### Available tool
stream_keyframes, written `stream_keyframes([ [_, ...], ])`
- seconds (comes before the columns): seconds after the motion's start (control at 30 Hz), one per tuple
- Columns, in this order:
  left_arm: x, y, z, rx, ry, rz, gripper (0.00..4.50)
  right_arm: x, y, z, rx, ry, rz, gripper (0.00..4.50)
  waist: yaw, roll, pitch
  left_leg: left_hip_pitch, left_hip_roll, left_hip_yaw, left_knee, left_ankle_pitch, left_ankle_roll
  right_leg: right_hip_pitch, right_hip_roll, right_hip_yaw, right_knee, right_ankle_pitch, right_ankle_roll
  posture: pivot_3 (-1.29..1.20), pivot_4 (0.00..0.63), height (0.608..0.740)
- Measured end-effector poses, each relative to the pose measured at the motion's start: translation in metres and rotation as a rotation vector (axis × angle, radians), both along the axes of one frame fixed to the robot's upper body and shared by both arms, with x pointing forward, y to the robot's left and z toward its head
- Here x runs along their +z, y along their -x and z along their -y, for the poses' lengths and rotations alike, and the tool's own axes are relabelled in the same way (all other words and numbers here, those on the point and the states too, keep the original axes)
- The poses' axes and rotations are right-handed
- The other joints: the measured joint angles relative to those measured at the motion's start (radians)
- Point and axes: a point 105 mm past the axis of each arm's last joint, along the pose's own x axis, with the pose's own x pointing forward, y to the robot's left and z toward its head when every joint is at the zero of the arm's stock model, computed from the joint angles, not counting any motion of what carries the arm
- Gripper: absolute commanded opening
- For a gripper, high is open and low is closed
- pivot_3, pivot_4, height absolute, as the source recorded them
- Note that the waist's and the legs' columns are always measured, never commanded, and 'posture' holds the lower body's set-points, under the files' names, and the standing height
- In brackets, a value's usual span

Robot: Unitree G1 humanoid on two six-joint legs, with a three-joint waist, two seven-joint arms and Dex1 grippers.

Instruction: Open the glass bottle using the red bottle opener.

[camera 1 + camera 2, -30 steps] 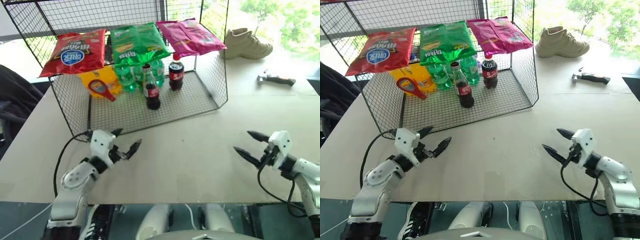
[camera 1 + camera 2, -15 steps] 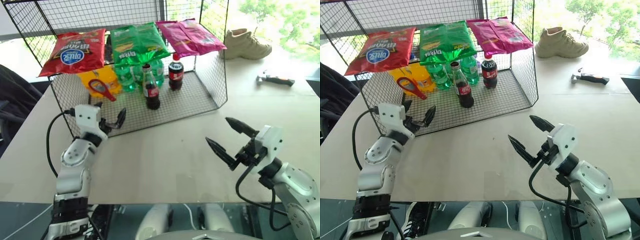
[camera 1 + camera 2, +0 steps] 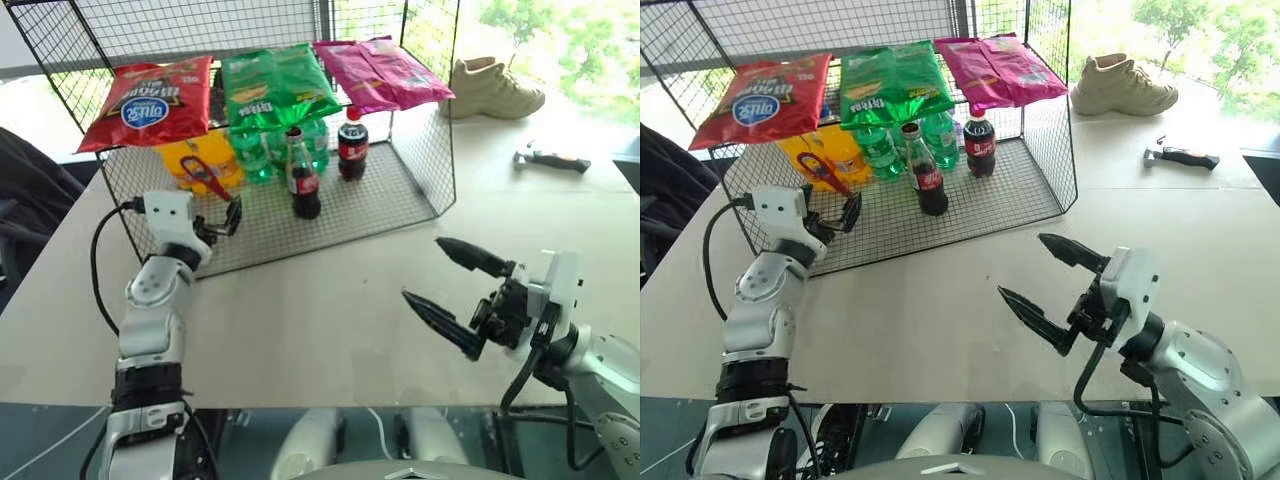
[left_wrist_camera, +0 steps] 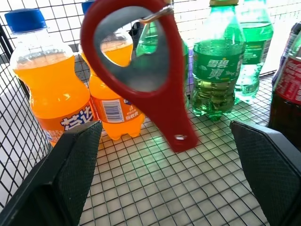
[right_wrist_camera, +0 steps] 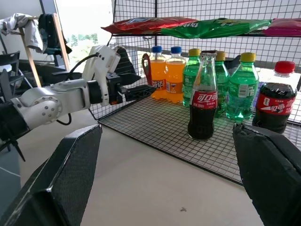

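The bottle [image 5: 202, 106], red label in white script, stands on the wire shelf [image 3: 360, 205] between green and cola bottles. The opener [image 4: 141, 70] hangs before orange sodas. Both grippers [image 3: 215, 222] [image 3: 450, 290] gape empty over the beige table [image 3: 330, 300].

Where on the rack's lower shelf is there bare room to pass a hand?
Bare mesh runs along the front and right of the glass bottle. The back is crowded with orange bottles, green bottles and the hanging red bottle opener.

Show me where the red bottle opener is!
The red bottle opener hangs inside the wire rack, left side, before the orange soda bottles, facing the open left gripper.
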Motion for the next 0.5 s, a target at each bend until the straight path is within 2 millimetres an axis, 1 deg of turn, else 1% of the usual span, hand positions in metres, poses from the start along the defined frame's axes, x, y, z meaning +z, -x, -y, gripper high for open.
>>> stream_keyframes([
  [0.13,0.007,-0.005,-0.003,0.000,-0.005,0.021,4.50,0.000,0.001,0.000,0.012,0.008,-0.005,4.47,0.000,0.000,0.000,0.000,0.000,0.000,0.000,0.000,0.000,0.000,0.000,0.000,0.000,0.000,0.000,0.00,0.150,0.732],
  [0.33,0.017,-0.012,0.000,-0.031,-0.006,0.061,4.50,-0.001,0.001,0.000,0.014,0.018,-0.005,4.47,0.000,-0.001,0.000,0.000,0.000,0.000,0.000,0.002,-0.003,0.000,0.000,0.000,0.000,0.000,0.000,0.00,0.150,0.732],
  [0.5,0.020,-0.016,0.000,-0.033,-0.002,0.082,4.50,0.000,0.001,0.000,0.011,0.020,0.000,4.47,-0.001,-0.001,0.000,0.000,0.000,0.000,0.000,0.002,-0.003,0.000,0.000,0.000,0.000,0.000,0.000,0.00,0.150,0.732],
])
